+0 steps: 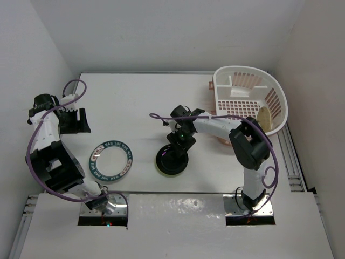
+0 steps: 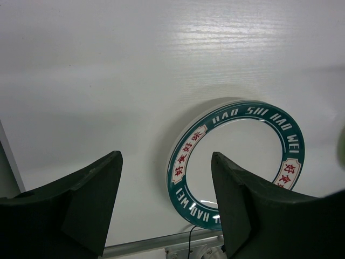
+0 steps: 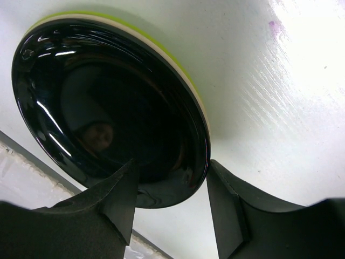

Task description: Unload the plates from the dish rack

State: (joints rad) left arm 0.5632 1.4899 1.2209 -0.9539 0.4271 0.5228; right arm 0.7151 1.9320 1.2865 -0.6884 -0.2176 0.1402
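Observation:
A glossy black plate (image 1: 171, 161) lies on top of a small stack at the table's middle, over a cream layer (image 3: 180, 73) and a lime-green plate (image 3: 102, 16). My right gripper (image 1: 178, 151) is open low over the stack. In the right wrist view the gripper (image 3: 172, 167) has its jaws apart astride the black plate's (image 3: 108, 102) near rim. A white plate with a teal lettered rim (image 1: 110, 146) lies flat at the left. My left gripper (image 1: 76, 127) is open and empty, up and left of that plate (image 2: 237, 110). The white dish rack (image 1: 245, 72) stands at the back right with a cream-tan plate (image 1: 264, 116) leaning inside.
A pinkish tray part (image 1: 210, 85) shows at the rack's left side. White walls close in the table at the back and both sides. A metal rail (image 2: 161, 242) runs along the table's near edge, and another rail (image 1: 294, 162) lies at the right.

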